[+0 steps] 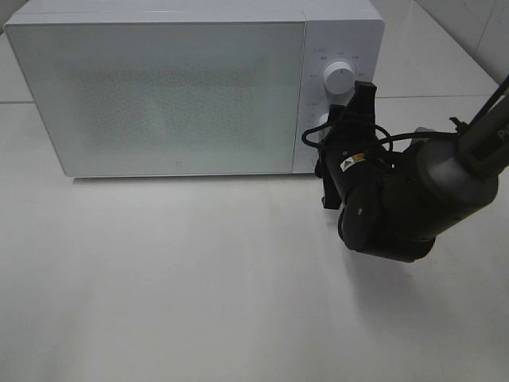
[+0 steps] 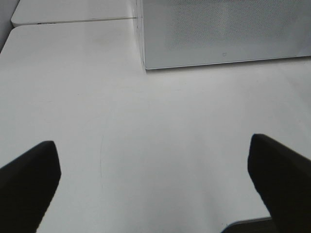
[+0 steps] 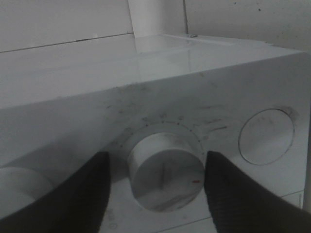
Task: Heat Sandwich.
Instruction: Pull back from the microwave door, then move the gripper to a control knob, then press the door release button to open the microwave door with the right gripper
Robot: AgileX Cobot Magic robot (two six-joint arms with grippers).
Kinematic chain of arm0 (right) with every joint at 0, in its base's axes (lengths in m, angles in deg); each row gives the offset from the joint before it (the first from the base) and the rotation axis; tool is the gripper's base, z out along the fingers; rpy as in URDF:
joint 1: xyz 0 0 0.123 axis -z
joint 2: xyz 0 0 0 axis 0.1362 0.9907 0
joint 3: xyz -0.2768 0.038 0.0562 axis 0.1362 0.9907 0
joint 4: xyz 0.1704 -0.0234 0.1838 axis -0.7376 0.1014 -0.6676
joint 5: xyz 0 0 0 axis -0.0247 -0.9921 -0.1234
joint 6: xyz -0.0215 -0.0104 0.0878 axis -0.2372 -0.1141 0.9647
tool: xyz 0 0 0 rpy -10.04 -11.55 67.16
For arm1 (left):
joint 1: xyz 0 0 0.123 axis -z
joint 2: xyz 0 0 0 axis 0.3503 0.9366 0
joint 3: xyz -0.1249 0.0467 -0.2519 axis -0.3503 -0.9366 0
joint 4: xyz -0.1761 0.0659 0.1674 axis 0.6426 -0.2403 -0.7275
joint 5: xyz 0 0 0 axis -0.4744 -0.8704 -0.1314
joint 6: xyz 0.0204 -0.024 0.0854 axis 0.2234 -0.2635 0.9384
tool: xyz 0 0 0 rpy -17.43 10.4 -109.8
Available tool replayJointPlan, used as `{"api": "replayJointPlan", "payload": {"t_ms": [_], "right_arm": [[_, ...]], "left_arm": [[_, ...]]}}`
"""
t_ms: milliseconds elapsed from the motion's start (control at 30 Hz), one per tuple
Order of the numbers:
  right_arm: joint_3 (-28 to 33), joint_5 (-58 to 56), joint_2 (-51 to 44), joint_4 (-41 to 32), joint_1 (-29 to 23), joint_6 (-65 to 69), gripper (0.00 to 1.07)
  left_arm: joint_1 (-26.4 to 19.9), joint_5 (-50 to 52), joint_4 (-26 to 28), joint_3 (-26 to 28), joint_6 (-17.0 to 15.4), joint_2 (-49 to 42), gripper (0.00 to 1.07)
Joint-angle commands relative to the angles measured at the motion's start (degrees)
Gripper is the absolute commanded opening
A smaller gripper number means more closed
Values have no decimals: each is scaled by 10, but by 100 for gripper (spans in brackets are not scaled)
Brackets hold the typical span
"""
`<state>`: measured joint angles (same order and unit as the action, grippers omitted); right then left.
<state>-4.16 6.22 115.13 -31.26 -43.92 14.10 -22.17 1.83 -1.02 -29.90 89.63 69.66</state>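
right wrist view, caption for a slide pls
Right tool, open, straddles a knob on the microwave, not yet gripping it.

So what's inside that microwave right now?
Can't tell. The microwave is shut and its dotted door shows nothing behind it, so any food inside is hidden. No sandwich shows on the table. The right gripper sits around a dial.

No text can be read with certainty. A tiny logo mark is seen at the lower middle of the microwave door. Faint scale marks are printed around the upper knob. A yellow-and-white sticker is carried on the right arm; all are illegible.
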Motion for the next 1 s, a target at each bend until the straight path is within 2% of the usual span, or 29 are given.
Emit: {"api": "replayJointPlan", "payload": {"t_ms": [33, 133, 400, 567, 833, 967, 1000], "right_arm": [[-7, 23, -3, 18, 1, -16, 80], [-7, 22, -3, 18, 1, -16, 82], [1, 19, -10, 36, 1, -41, 77], [33, -25, -31, 64, 1, -62, 76], [83, -133, -92, 95, 1, -187, 76], [100, -247, -149, 108, 1, -325, 76], [100, -247, -149, 108, 1, -325, 76]], "left_arm": [[-2, 7, 1, -2, -3, -15, 104], [-2, 7, 1, -2, -3, -15, 104], [-2, 7, 1, -2, -3, -15, 104], [-2, 7, 1, -2, -3, -15, 104], [-2, 7, 1, -2, -3, -15, 104], [-2, 7, 1, -2, -3, -15, 104], [-2, 7, 1, -2, -3, -15, 104]]}}
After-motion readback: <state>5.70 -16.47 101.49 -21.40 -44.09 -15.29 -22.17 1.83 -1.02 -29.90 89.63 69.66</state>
